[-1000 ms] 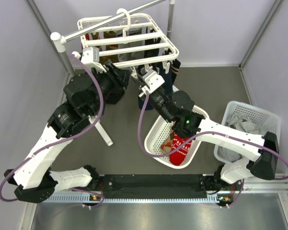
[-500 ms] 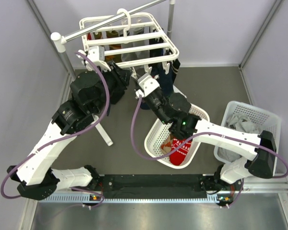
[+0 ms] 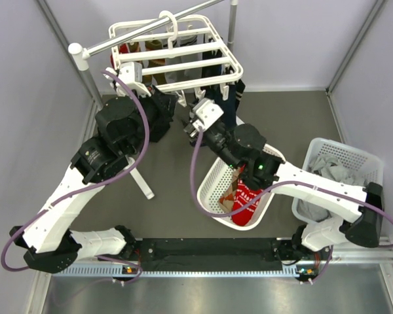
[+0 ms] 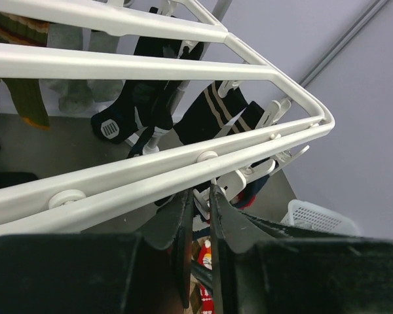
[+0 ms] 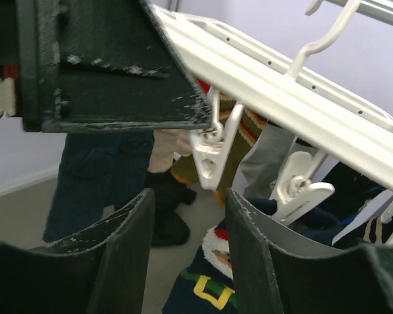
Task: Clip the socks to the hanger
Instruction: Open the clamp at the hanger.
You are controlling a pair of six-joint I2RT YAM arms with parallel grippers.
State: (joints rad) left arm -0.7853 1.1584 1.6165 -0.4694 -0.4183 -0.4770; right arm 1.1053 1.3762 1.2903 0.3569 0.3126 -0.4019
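Observation:
The white hanger hangs from a rail by its hook, with several socks clipped under it. My left gripper sits just under the hanger's front bar, its jaws nearly closed on a small white clip. My right gripper is open and empty under a dangling white clip. A navy sock with a yellow buckle hangs beyond and below its fingers. In the top view both grippers, left and right, meet at the hanger's front edge. A red sock lies in the middle basket.
A white laundry basket leans under the right arm. A second white basket with grey laundry stands at the right. The rail's stand leg crosses the floor at the left. Dark and striped socks hang on the far bars.
The left arm has stayed close to the hanger's front bar. The right gripper has shifted slightly left, then back right, under the hanger's front edge. The hanger has swung a little.

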